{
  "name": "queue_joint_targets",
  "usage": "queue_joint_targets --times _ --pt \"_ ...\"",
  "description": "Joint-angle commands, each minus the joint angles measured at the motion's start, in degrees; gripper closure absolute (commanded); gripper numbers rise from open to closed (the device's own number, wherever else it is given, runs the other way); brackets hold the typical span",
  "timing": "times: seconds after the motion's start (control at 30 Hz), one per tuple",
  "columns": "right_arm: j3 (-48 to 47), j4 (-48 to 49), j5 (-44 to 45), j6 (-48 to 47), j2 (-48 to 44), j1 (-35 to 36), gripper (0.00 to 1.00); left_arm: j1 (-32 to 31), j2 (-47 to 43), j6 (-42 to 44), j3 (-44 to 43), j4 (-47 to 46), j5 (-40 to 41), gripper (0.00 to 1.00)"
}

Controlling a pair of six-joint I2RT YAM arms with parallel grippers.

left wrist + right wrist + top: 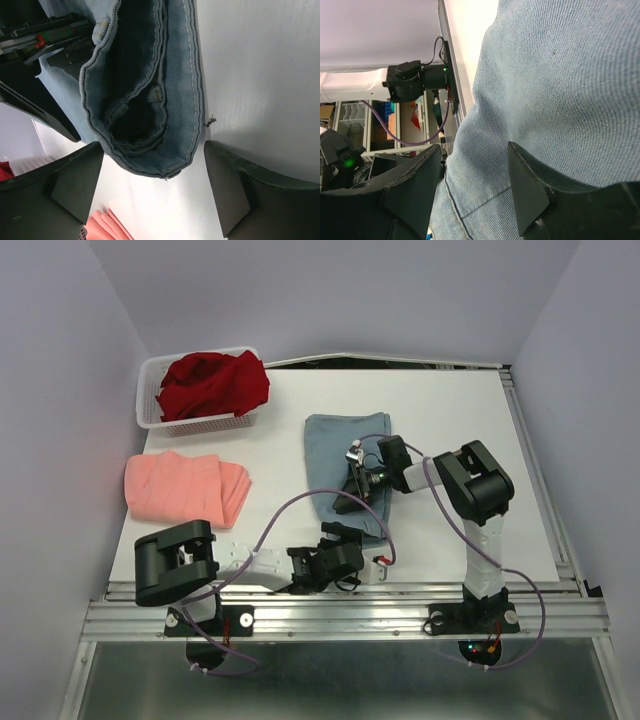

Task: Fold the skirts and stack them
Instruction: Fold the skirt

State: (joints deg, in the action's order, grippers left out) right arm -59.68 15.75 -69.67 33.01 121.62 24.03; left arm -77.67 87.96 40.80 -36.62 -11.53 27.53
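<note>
My left claw [152, 150] stands wide apart astride the near end of the blue-grey skirt [335, 440], which lies on the desk [450, 440]. My right claw [475, 150] straddles its cloth; whether it is clamped I cannot tell.

Left claw [154, 165] spread wide; blue-grey skirt [145, 90] hem end inside gap; salmon-pink skirt [107, 227] at bottom edge.
</note>
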Motion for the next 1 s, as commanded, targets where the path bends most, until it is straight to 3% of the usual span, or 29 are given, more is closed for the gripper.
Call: queue_joint_targets --times 0.0,0.1,0.13,0.17,0.3,0.37,0.4,0.43,0.47,0.77,0.97 --pt "0.88 1.21 3.31 -2.17 1.95 0.49 0.38 -1.87 1.59 0.42 0.32 -3.49 0.68 0.09" --pt "0.88 1.21 3.22 -2.25 1.78 0.49 0.38 -1.87 3.53 0.69 0.94 -5.78 1.82 0.25" --pt "0.97 1.21 3.31 -2.25 1.69 0.49 0.38 -1.87 3.97 1.04 1.37 -6.13 2.7 0.41" --pt "1.06 1.21 3.31 -2.25 1.34 0.49 0.38 -1.96 4.32 1.21 1.64 -6.48 3.4 0.48" --pt "1.41 1.21 2.96 -2.08 0.81 0.49 0.38 -1.87 4.42 2.0 2.96 -9.29 5.78 0.57" --pt "1.58 1.13 2.61 -1.9 0.46 0.49 0.38 -1.87 3.1 2.18 3.31 -9.22 5.78 0.68" --pt "1.5 1.04 2.7 -1.99 -0.24 0.49 0.37 -1.87 2.57 2.01 3.22 -8.52 5.35 0.75" --pt "1.32 0.95 2.61 -2.16 -0.59 0.49 0.37 -1.87 1.96 1.4 2.79 -7.81 4.56 0.93" --pt "0.8 0.6 2.52 -2.86 -1.12 -0.03 0.34 -1.87 1.25 0.96 2.52 -6.85 4.12 1.0" --pt "-23.09 -29.52 6.65 -23.16 -2.71 -2.32 0.25 -2.13 -7.63 -4.49 -2.31 8.43 -8.19 1.0" --pt "-33.22 -32.8 9.64 -25.98 2.21 -3.47 0.21 -2.14 -9.83 -7.66 -7.75 16.61 -13.72 1.0"
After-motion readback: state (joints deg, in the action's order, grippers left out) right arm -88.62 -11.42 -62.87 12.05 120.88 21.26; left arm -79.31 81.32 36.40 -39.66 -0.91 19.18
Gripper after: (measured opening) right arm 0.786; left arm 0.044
